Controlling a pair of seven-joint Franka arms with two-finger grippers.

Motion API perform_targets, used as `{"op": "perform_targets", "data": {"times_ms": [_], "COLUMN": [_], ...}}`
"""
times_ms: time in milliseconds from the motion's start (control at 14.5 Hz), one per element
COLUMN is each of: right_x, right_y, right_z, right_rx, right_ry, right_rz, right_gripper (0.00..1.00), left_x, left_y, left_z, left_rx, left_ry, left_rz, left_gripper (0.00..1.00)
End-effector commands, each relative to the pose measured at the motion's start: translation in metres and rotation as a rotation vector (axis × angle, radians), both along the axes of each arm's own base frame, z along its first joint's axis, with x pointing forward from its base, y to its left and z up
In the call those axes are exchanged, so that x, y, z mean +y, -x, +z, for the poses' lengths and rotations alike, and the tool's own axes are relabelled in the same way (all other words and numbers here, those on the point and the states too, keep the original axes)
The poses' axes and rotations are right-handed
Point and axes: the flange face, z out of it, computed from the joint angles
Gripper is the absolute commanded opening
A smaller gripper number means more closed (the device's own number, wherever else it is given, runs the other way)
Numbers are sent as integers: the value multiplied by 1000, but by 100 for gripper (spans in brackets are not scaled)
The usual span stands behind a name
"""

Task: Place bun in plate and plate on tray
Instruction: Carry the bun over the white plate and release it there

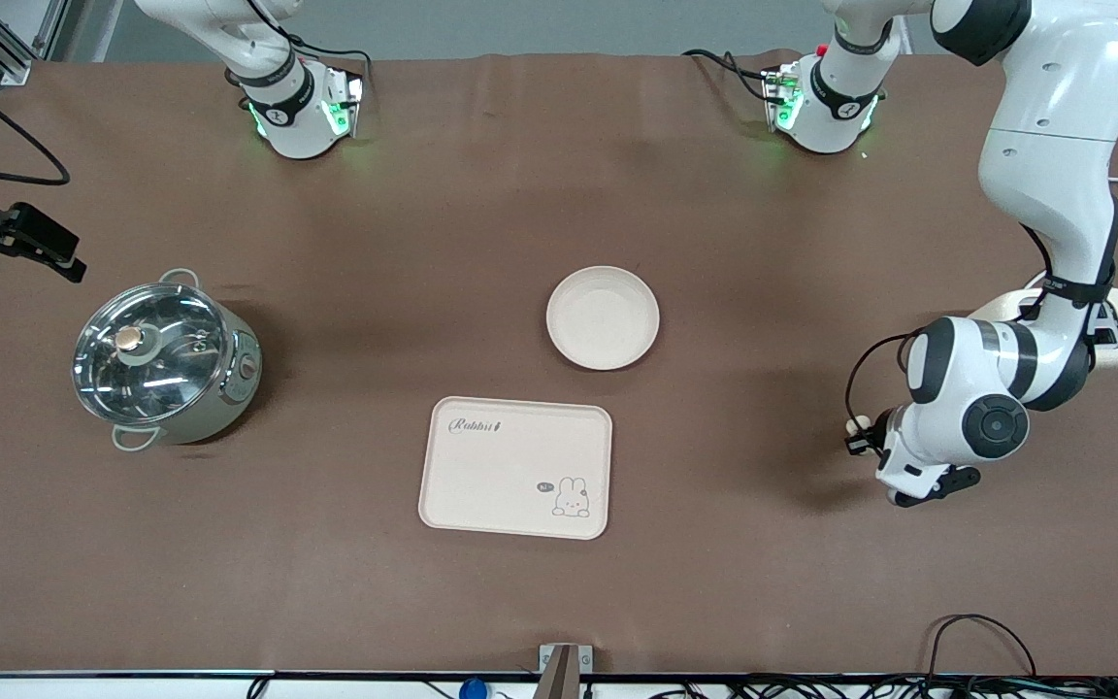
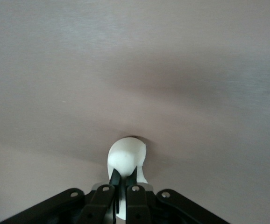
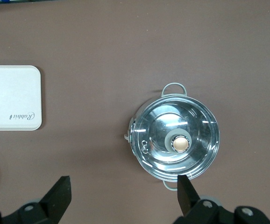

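A brown cloth point(image 1: 481, 194) is covering the table. The left gripper point(image 2: 124, 186) is pinching the bun point(image 2: 125, 158) down on it; the right gripper point(image 3: 121, 193) is waiting spread wide over the pot point(image 3: 174, 140).

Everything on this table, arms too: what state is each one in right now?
Bun: pinched in the left gripper, toward the left arm's end of the table.
Plate: empty, on the table, off the tray.
Tray: empty, nearer the front camera than the plate.
Pot: upright, glass lid on.
Right gripper: open, holding nothing, above the pot; this arm waits.
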Motion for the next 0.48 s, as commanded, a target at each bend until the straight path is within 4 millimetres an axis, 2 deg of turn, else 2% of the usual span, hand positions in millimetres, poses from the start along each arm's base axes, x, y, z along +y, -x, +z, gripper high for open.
{"op": "perform_targets", "data": {"times_ms": [0, 206, 412], "right_x": [3, 1, 0], "right_y": [5, 4, 4], "right_z": [2, 2, 2], "right_rx": [1, -2, -5], "right_ry": [0, 0, 0], "right_rz": [-7, -8, -10], "right_gripper": [100, 100, 100], "left_x": [-45, -119, -210], "left_y": [7, 28, 61], "left_z": [34, 66, 93], "left_rx": [6, 50, 66], "left_ry": [21, 46, 104], "left_rz": [19, 51, 33], "left_gripper": [0, 0, 0]}}
